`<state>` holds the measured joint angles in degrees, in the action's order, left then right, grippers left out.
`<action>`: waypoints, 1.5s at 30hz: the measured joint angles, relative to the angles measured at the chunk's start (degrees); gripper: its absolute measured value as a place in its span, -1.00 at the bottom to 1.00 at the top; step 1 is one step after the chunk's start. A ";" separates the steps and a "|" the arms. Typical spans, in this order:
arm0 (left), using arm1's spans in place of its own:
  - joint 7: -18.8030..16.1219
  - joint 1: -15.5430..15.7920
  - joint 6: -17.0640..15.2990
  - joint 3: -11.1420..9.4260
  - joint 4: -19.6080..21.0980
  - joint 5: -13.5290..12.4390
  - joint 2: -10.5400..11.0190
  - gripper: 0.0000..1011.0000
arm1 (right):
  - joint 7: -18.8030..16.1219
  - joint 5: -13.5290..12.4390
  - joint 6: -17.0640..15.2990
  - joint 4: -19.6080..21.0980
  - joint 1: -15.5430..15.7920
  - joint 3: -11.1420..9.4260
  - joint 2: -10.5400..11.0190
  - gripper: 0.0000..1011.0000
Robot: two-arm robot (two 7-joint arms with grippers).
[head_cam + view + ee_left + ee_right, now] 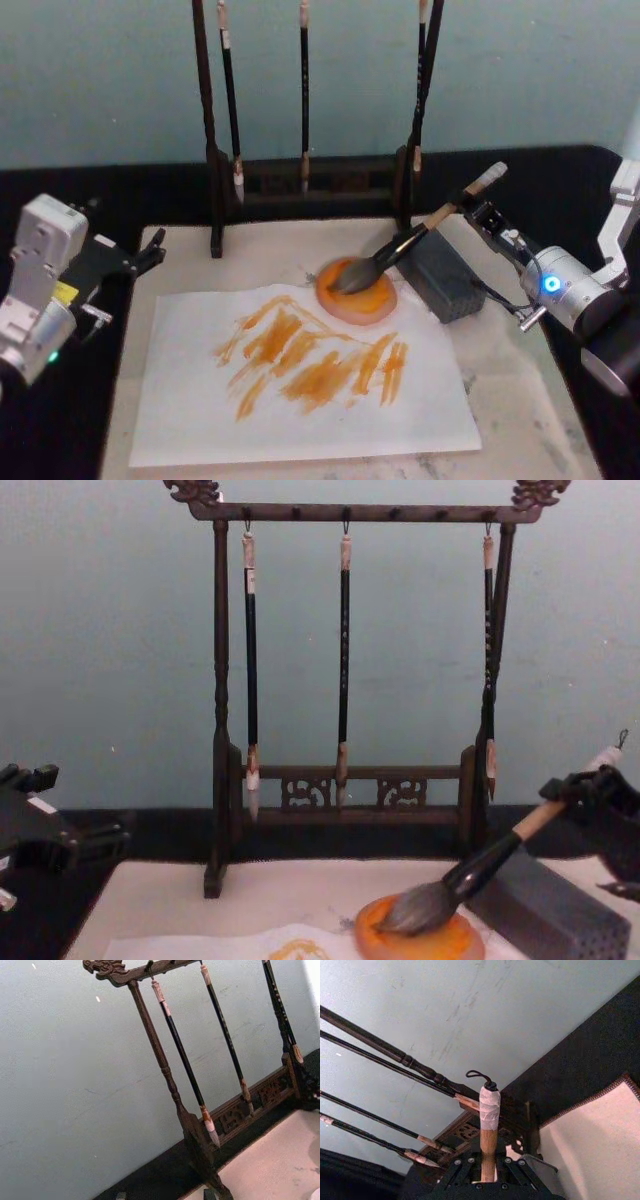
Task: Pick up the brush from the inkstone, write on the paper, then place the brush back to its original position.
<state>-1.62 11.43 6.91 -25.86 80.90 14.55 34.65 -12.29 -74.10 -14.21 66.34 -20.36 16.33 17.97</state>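
Note:
The brush (420, 232) leans with its bushy grey-brown head on the round orange inkstone (372, 305), its tan handle rising toward the right over a grey block. My right gripper (478, 208) is shut on the upper handle just below the white end cap. From the right wrist the handle (489, 1140) runs up between my fingers. In the chest view the brush (470, 875) has its head on the inkstone (445, 945), and the right gripper (578, 792) holds it. The white paper (300, 410) with orange marks lies in front of the inkstone. My left gripper (150, 252) is parked open at the left.
A dark wooden brush stand (305, 180) with three thin hanging brushes (343, 660) stands at the back. A grey rectangular block (440, 275) sits right of the inkstone, under the brush. A beige felt mat (520, 400) covers the table around the paper.

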 joint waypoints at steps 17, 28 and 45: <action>0.00 0.00 0.00 0.00 0.00 0.00 0.00 0.98 | 0.19 -0.26 0.46 -0.06 -0.20 0.64 0.39 -0.67; 0.00 0.00 0.00 0.00 0.00 0.00 0.00 0.98 | 0.12 -0.24 0.42 -0.03 -0.15 0.56 0.34 -0.03; 0.00 0.00 0.00 0.00 0.00 0.00 0.00 0.98 | 0.10 -0.22 0.36 -0.02 -0.11 0.51 0.32 0.93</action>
<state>-1.62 11.43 6.91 -25.87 80.90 14.55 34.65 -12.19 -74.32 -13.85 66.32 -20.47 16.84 18.29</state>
